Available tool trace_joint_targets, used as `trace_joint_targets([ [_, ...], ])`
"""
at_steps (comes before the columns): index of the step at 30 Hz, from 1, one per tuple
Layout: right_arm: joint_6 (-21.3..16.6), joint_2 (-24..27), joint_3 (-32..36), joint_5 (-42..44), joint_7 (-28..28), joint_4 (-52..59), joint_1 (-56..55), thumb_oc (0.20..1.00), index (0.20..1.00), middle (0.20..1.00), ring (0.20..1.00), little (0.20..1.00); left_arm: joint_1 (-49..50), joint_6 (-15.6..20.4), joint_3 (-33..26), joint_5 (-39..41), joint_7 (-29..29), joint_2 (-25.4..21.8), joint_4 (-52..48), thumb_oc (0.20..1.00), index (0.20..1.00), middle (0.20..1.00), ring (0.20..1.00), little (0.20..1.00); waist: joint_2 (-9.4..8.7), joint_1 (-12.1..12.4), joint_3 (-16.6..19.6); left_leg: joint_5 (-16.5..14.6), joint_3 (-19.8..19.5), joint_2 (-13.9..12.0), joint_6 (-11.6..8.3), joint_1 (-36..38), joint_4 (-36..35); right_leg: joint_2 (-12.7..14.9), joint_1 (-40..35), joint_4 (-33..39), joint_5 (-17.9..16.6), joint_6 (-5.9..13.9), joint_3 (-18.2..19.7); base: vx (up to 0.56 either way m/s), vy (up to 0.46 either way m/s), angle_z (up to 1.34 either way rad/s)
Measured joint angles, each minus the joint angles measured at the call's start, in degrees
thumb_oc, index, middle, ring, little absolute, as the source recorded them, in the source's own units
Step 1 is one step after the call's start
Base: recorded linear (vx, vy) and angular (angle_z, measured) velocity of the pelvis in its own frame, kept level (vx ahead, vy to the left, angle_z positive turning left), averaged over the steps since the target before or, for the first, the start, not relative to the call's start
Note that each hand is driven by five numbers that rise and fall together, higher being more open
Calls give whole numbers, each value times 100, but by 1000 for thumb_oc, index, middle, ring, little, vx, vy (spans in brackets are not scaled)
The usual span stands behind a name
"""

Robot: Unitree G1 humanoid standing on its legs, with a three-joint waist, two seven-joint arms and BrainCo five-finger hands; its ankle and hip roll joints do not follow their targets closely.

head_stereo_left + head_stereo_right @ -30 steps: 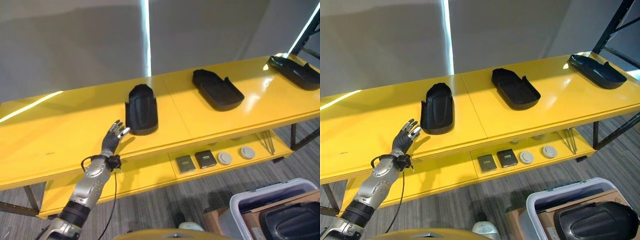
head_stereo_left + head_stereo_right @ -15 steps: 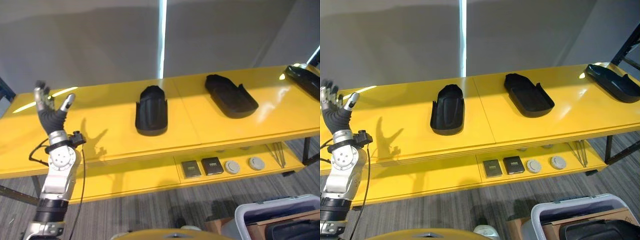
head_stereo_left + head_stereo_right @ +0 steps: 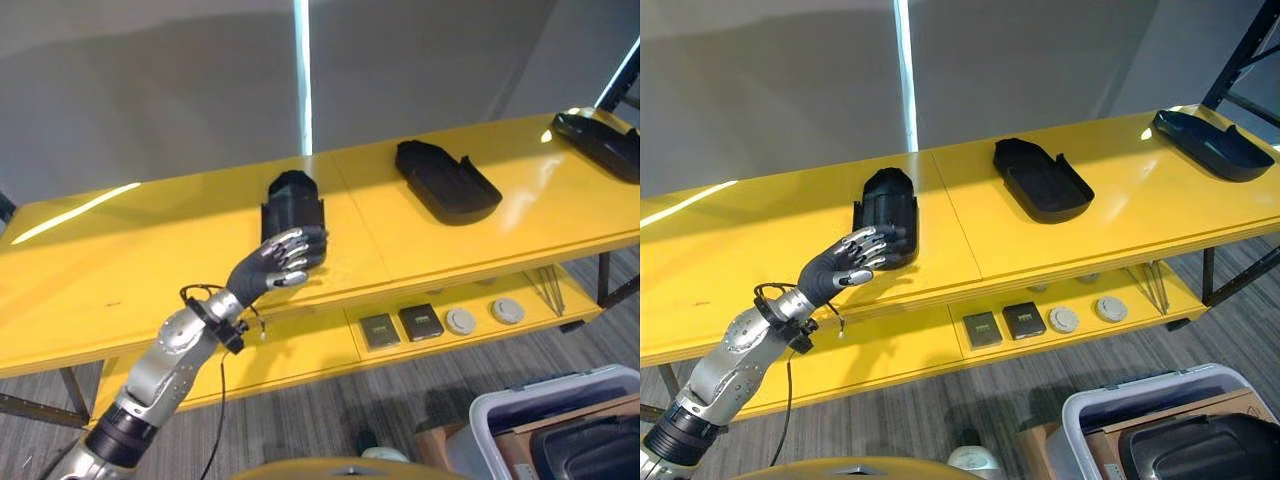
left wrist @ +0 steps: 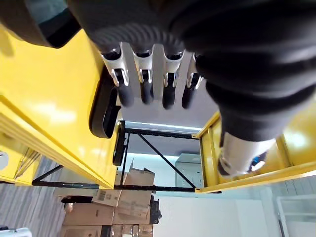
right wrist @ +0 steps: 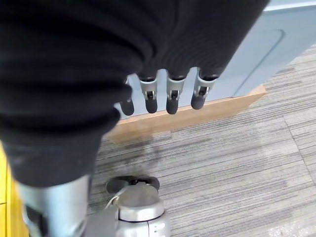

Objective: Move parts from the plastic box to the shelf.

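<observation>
Left hand [image 3: 283, 260], fingers loosely spread, is above the near end of the black part [image 3: 293, 207] on the shelf [image 3: 120, 270]. Placing looks finished; next comes fetching another from the box [image 3: 540, 420].

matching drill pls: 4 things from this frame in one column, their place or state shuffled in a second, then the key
1. left hand
2. middle black part
3. round grey discs
4. plastic box

a. on the floor, lower right
b. lower shelf level, beside two dark square parts
c. open, at the near end of the leftmost black part
d. top of the yellow shelf, untouched

Pairs: 1-c, 2-d, 3-b, 4-a
</observation>
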State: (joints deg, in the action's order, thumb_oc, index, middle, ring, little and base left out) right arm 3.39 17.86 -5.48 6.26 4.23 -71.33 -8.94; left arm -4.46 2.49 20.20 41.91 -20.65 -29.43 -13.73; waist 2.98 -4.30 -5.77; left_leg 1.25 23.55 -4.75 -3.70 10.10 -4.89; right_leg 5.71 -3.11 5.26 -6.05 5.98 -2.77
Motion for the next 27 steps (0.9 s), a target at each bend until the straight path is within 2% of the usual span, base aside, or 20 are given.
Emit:
trace_joint_targets([
  [10, -91, 5, -5, 0, 3, -5, -3, 1000, 1000, 1000, 1000, 1000, 413, 61, -23, 64, 296, 32, 758, 200, 200, 200, 200, 200, 29, 78, 20, -13, 6, 1, -1, 5, 0, 3, 4, 0, 18, -28, 9, 0, 1, 0],
  [14, -73, 5, -16, 0, 6, 6, -3, 1000, 1000, 1000, 1000, 1000, 408, 143, 23, 36, 421, 242, 1256, 200, 200, 200, 200, 200, 2, 57, 10, -12, 7, 1, 2, 4, 1, 2, 8, 0, 23, -35, 9, 0, 0, 0],
  [21, -69, -38, -119, 0, 12, 46, -3, 1000, 1000, 1000, 1000, 1000, 206, 386, 344, -6, 852, 620, 2153, 200, 200, 200, 200, 200, -123, -85, 5, -13, 24, 0, -1, 0, 1, -1, 23, 0, 14, -16, 20, 7, -13, -1],
  [27, -66, -81, -129, 1, 13, 58, -2, 1000, 1000, 1000, 1000, 1000, -90, 612, 531, -163, 1082, 828, 2305, 200, 200, 200, 200, 200, -245, -253, -26, -14, 70, -4, -2, 2, 1, -9, 45, -1, -8, 3, 60, 14, -21, -3],
])
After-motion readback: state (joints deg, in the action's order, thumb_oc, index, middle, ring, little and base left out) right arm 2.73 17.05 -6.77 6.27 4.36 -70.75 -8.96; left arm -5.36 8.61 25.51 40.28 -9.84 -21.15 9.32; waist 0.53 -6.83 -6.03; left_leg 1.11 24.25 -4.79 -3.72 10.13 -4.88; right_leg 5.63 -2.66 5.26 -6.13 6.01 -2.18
